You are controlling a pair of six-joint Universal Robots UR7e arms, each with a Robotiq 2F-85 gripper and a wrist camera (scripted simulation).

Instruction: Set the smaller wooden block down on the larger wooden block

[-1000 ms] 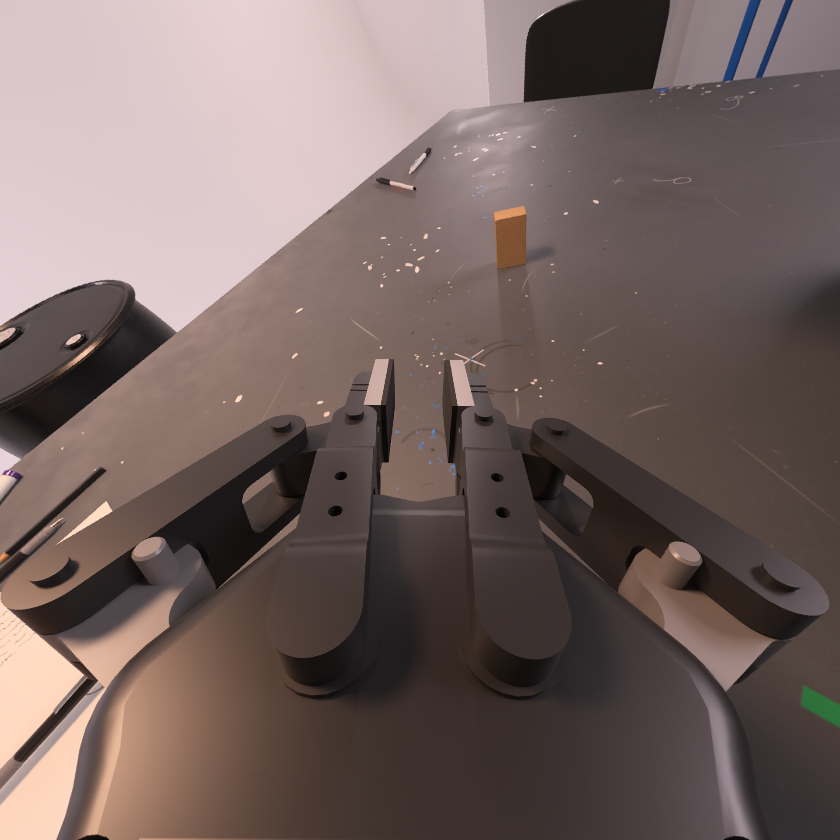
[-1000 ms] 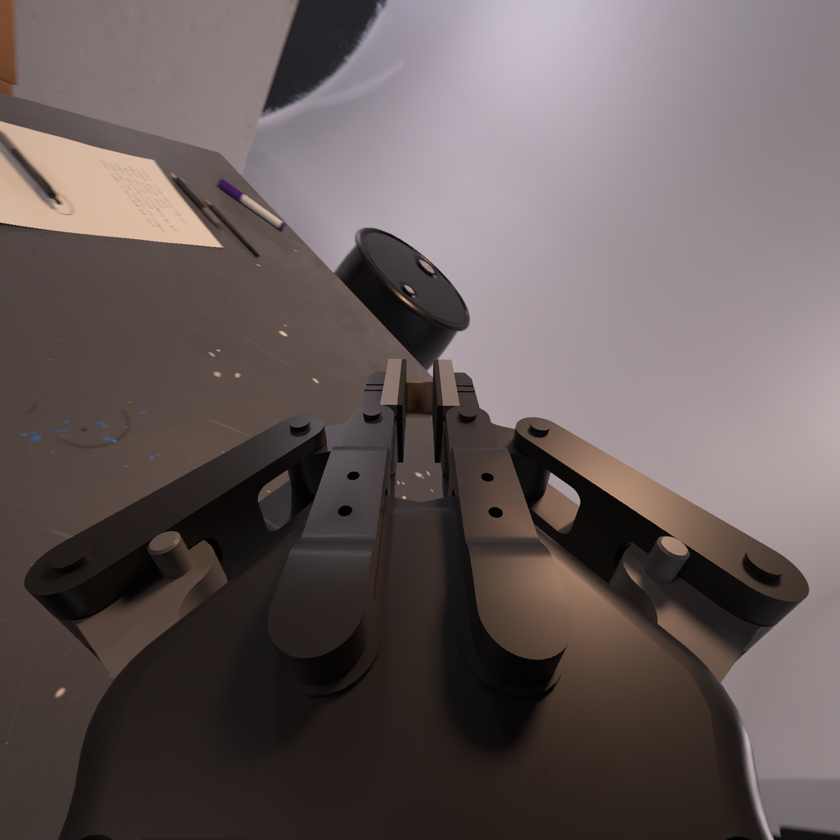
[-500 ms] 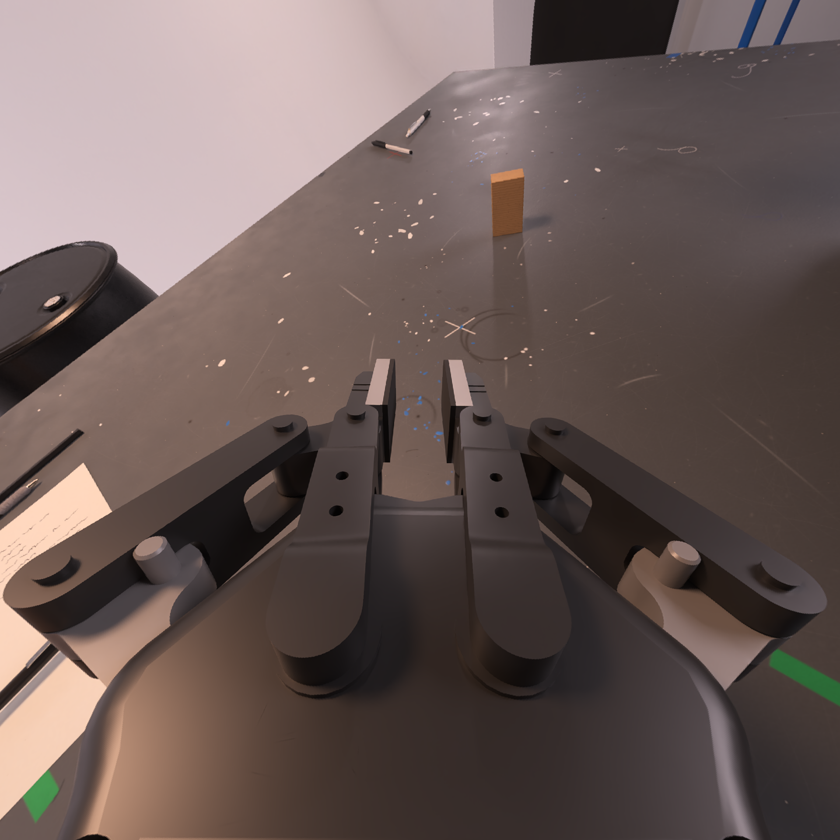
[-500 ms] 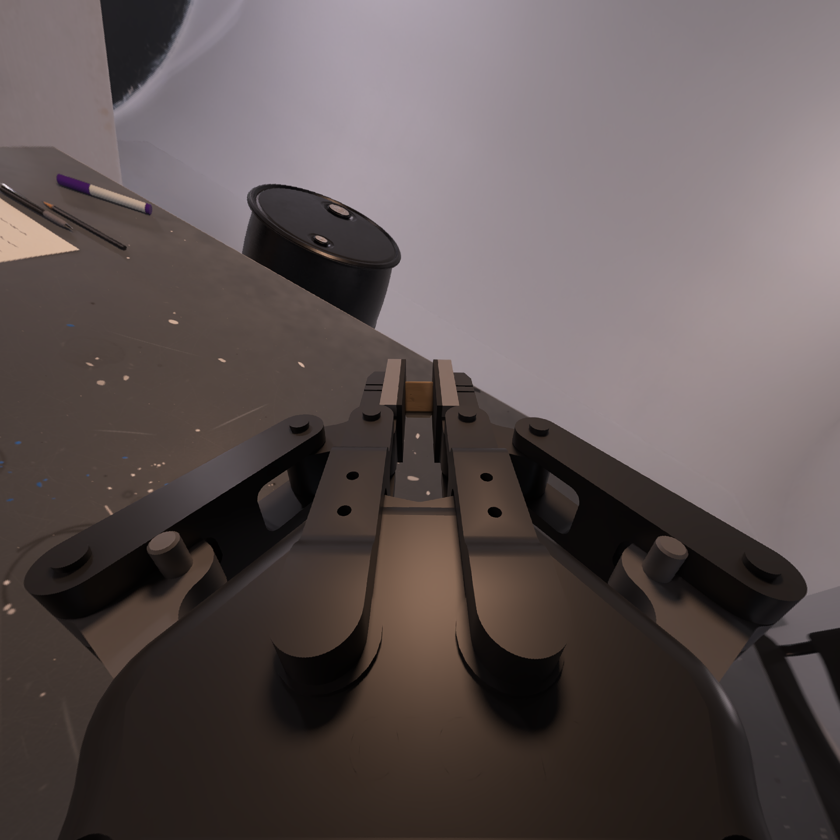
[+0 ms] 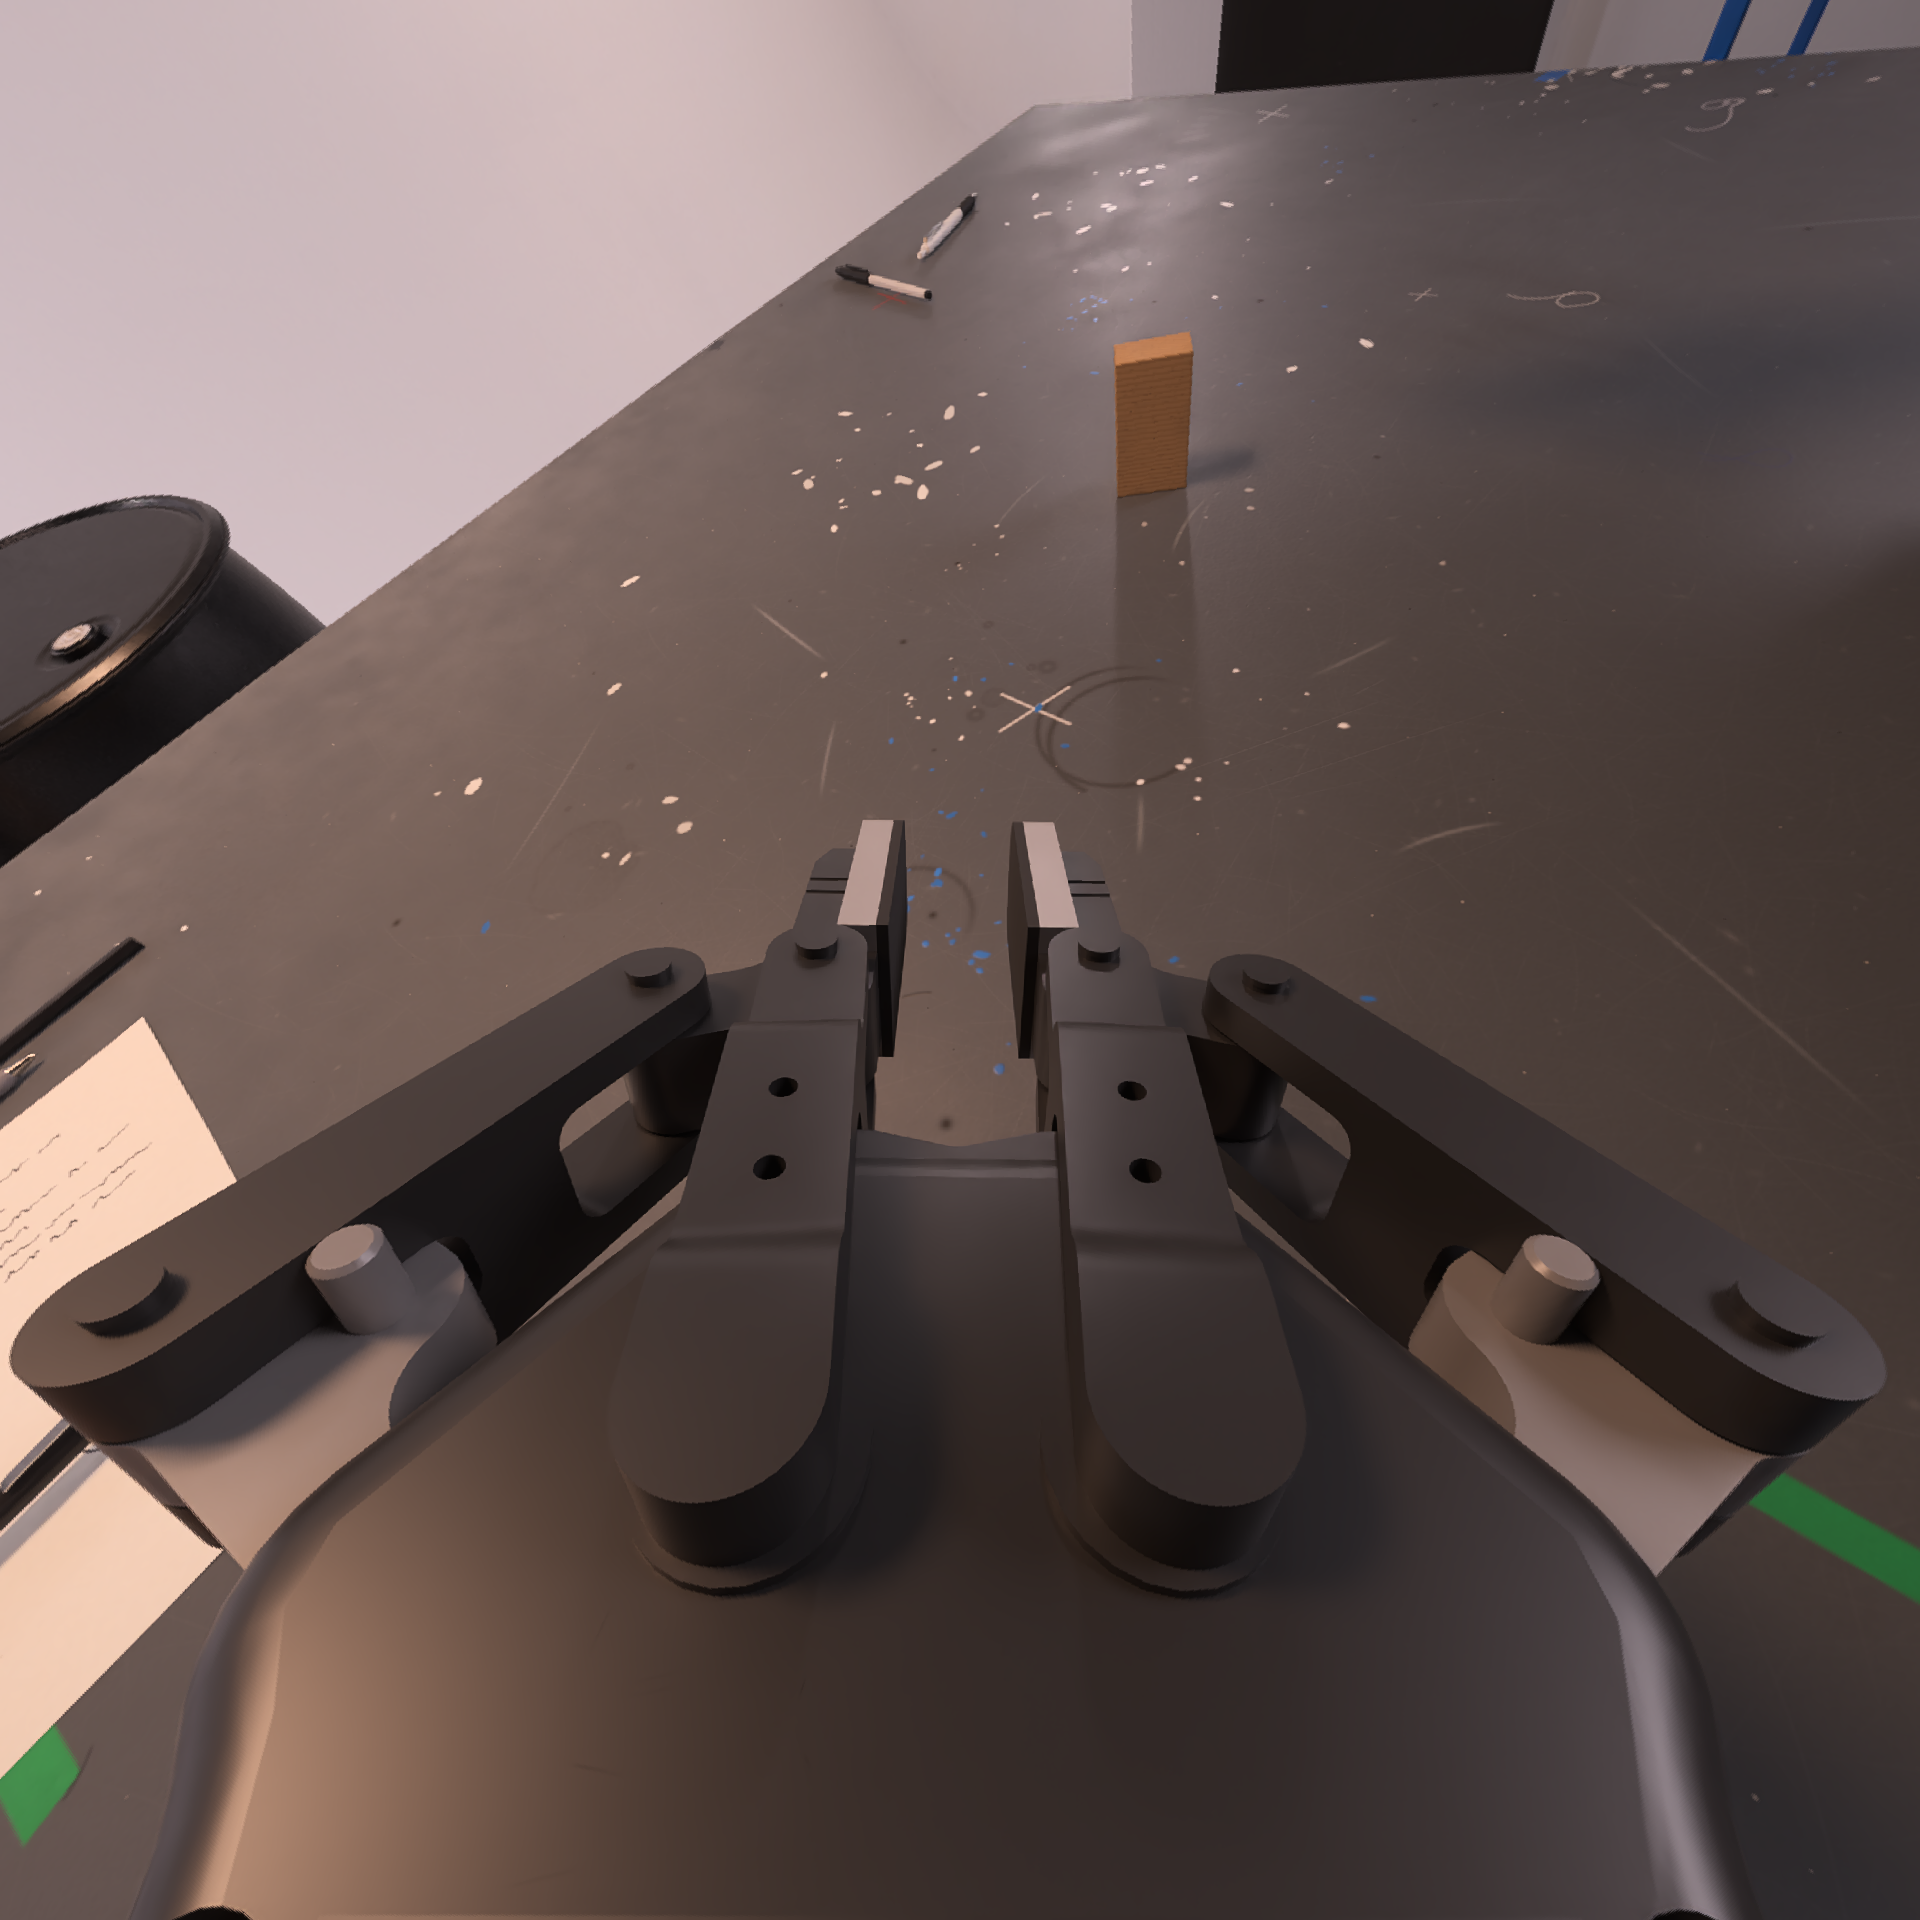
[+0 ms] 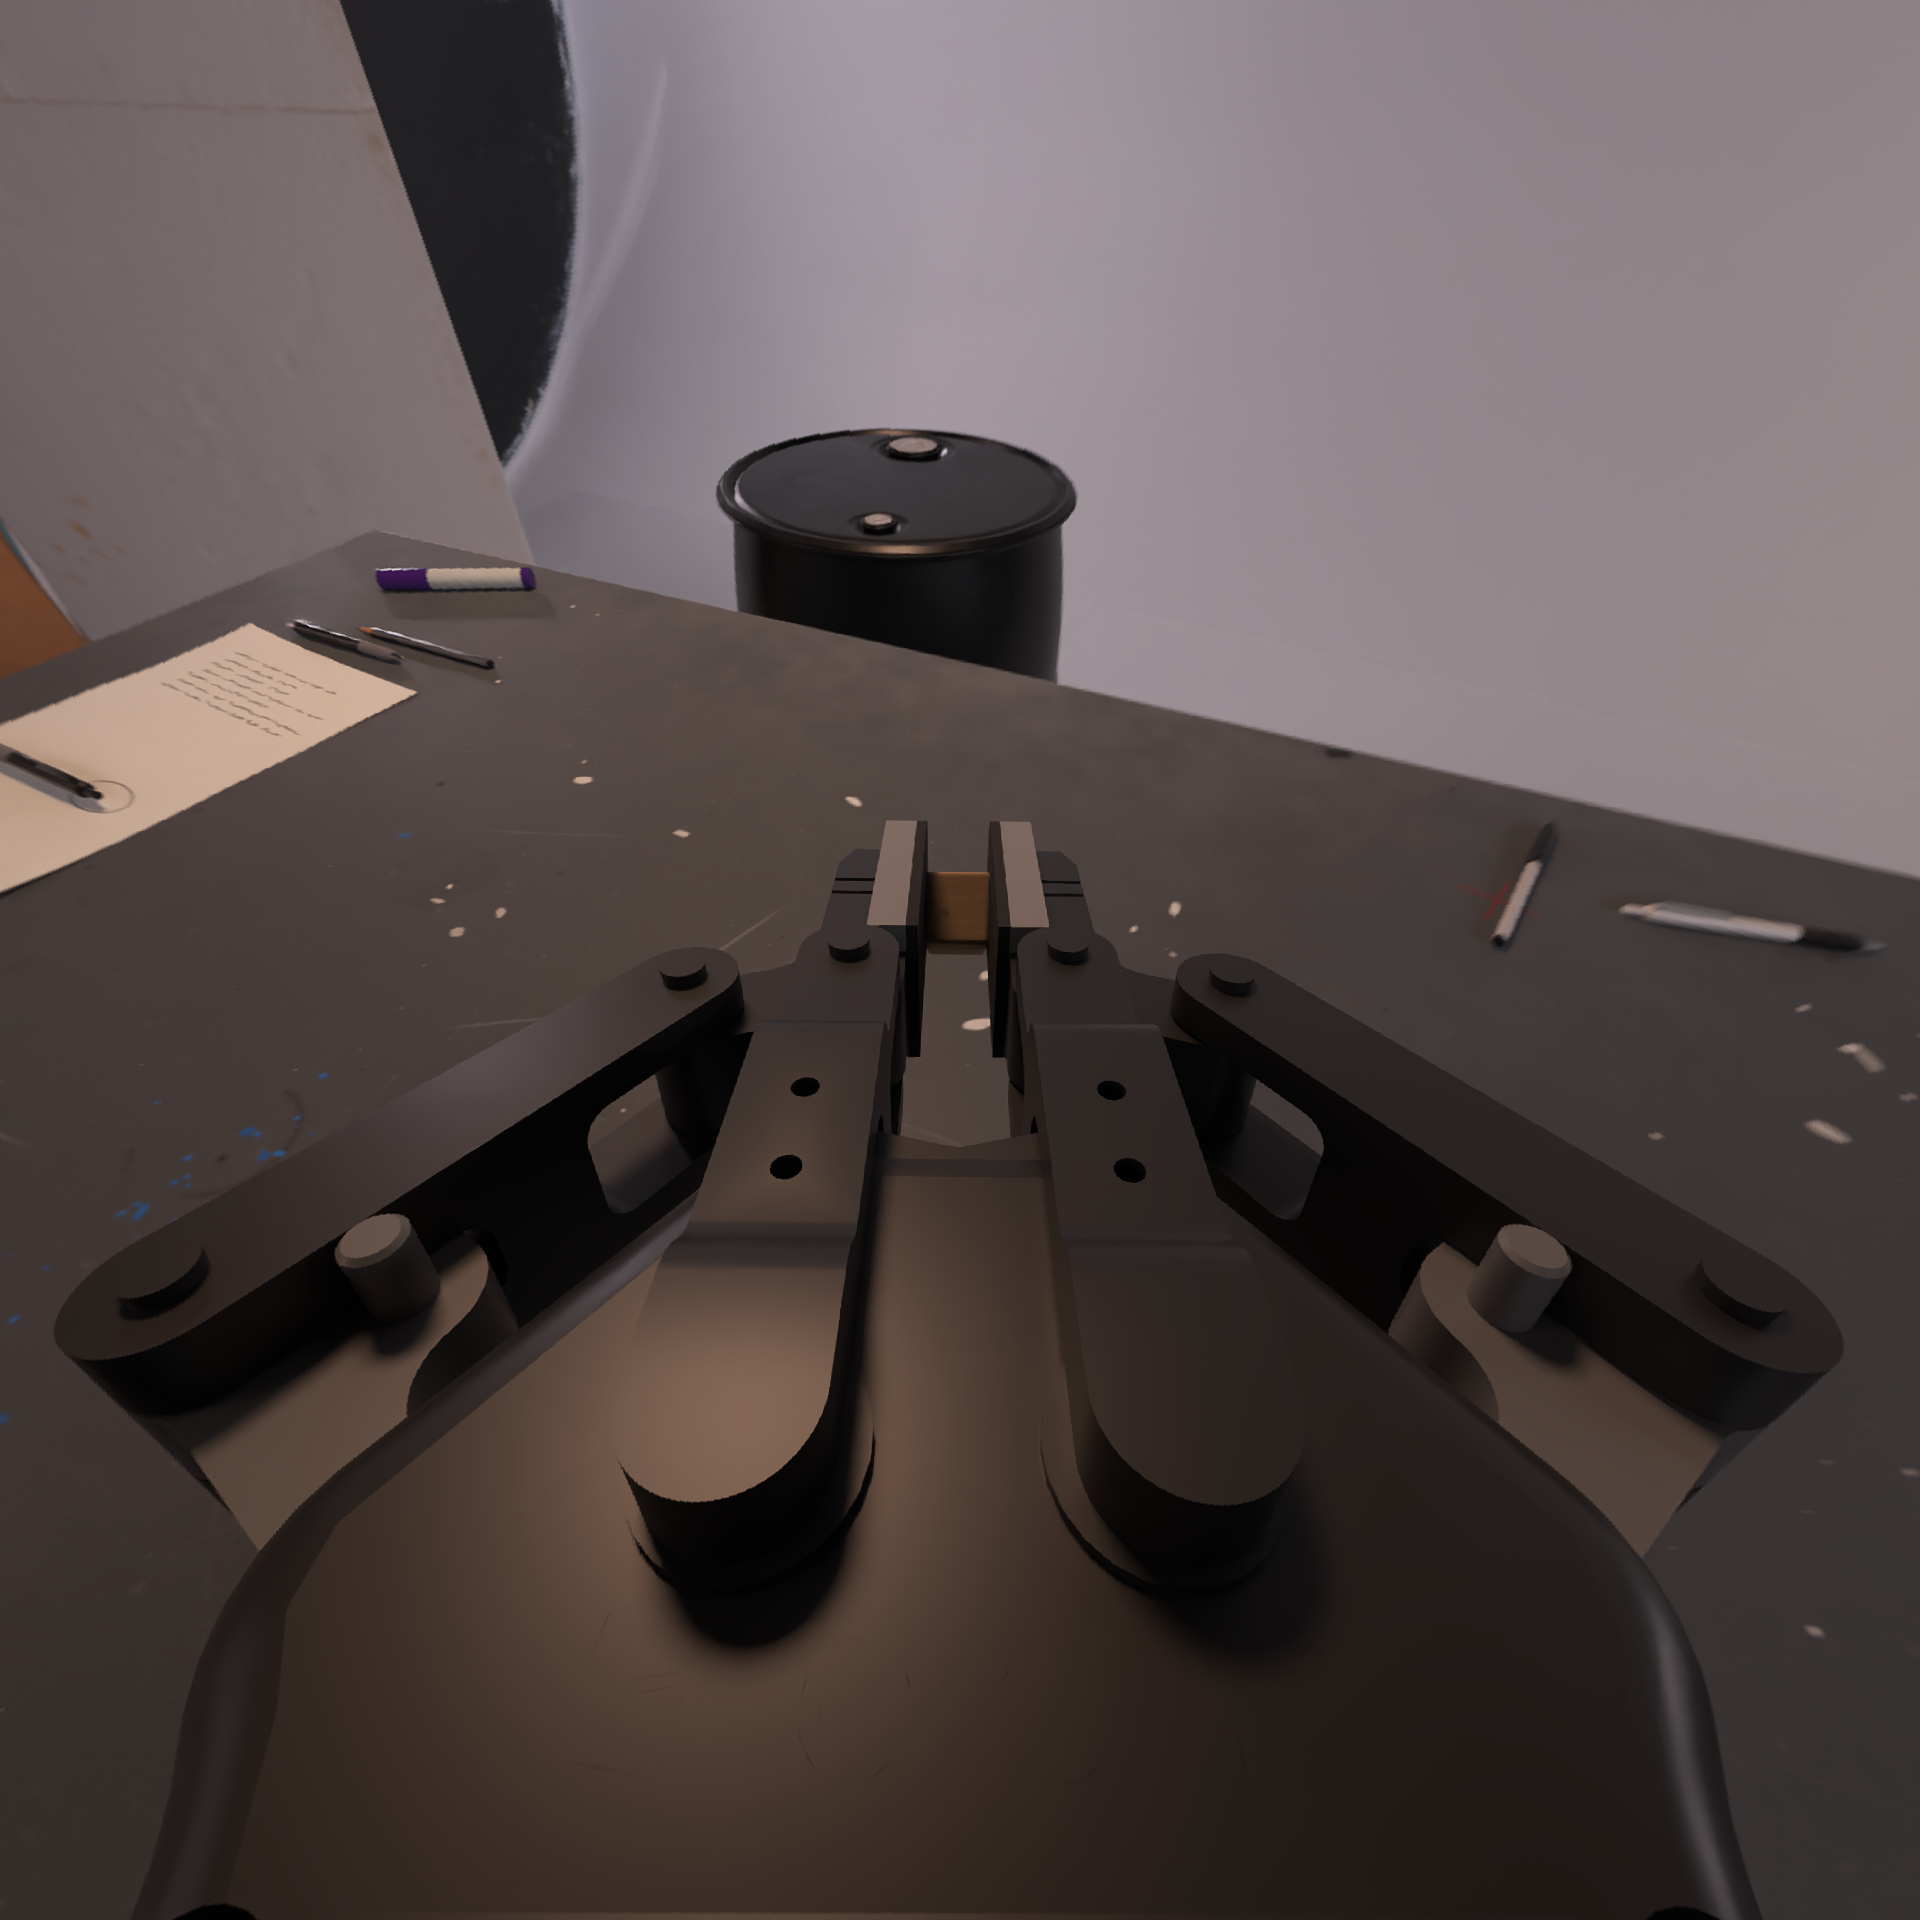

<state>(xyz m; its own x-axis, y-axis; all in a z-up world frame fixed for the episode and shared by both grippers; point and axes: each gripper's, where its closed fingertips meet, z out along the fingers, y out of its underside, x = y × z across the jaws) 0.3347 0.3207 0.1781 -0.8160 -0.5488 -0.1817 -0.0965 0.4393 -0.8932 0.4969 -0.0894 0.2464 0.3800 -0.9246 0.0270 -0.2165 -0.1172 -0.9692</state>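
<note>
The larger wooden block (image 5: 1153, 416) stands upright on the dark table (image 5: 1455, 727), far ahead of my left gripper (image 5: 958, 868). The left gripper hangs over the table with its pads a small gap apart and nothing between them. My right gripper (image 6: 958, 873) is shut on the smaller wooden block (image 6: 956, 906), a tan piece pinched between the fingertips and held above the table (image 6: 623, 935). Only the block's near face shows. The larger block does not appear in the right wrist view.
A black drum (image 6: 899, 561) stands beyond the table edge and also shows in the left wrist view (image 5: 104, 665). A sheet of paper (image 6: 187, 727), a purple marker (image 6: 455, 579) and pens (image 6: 1522, 883) lie on the table. Two markers (image 5: 883, 283) lie left of the larger block. Green tape (image 5: 1839, 1548) marks the table.
The right gripper has swung round with the small block, so the table and drum now lie straight ahead. The left gripper has tipped slightly downward. Both grips are unchanged.
</note>
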